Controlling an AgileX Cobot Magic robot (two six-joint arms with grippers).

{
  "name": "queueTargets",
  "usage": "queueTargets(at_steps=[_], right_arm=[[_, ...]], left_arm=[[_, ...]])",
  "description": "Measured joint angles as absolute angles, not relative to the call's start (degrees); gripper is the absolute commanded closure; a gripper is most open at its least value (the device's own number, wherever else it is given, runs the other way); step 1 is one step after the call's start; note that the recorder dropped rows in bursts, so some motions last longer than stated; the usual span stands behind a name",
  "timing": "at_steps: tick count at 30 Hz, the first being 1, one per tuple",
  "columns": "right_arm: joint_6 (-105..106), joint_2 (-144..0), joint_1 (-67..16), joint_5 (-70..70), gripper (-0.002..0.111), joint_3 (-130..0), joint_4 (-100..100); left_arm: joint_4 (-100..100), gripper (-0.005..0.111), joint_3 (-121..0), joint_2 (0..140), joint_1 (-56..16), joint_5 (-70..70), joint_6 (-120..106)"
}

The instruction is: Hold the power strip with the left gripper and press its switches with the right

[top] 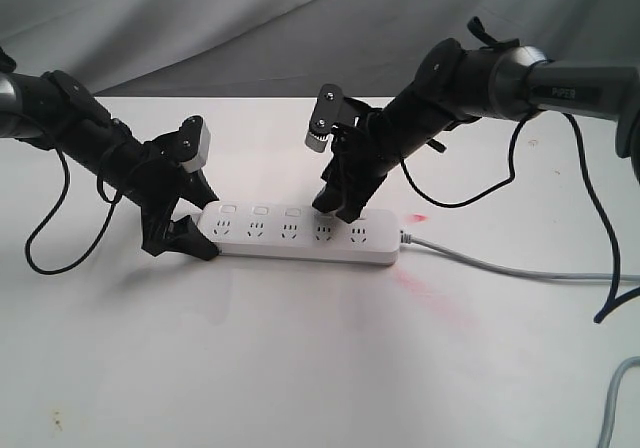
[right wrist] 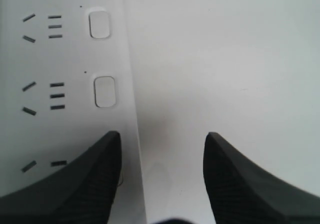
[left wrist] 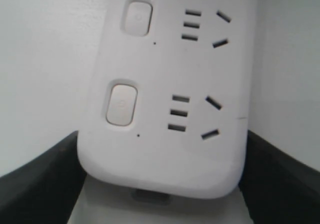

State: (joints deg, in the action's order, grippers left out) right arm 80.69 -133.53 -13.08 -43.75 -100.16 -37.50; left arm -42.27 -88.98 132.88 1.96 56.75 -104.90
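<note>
The white power strip (top: 300, 238) lies flat on the table, its grey cord (top: 500, 265) running off to the right. My left gripper (top: 198, 223) is shut on its left end; in the left wrist view the rounded end (left wrist: 165, 159) sits between both black fingers (left wrist: 40, 184). Two switches (left wrist: 121, 104) show there. My right gripper (top: 335, 208) stands open over the strip's right part, by the fourth socket. In the right wrist view one finger (right wrist: 85, 184) lies over the strip (right wrist: 65, 124), hiding a switch, and the other hangs over bare table. Further switches (right wrist: 104, 91) show beyond the right gripper (right wrist: 161, 136).
The white table (top: 300, 368) carries a faint red stain (top: 430, 293) just right of the strip. A black cable (top: 600, 228) loops down from the right arm, and a grey cable (top: 615, 408) lies at the front right corner. Grey cloth (top: 250, 18) hangs behind.
</note>
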Motion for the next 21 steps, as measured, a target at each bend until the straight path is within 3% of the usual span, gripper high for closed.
queueTargets(at_steps=[21], right_arm=[[78.7, -135.2, -11.6, -46.6, 0.060, -100.9, -39.3]], left_arm=[[-42.5, 0.043, -89.0, 133.0, 2.0, 56.7, -105.0]])
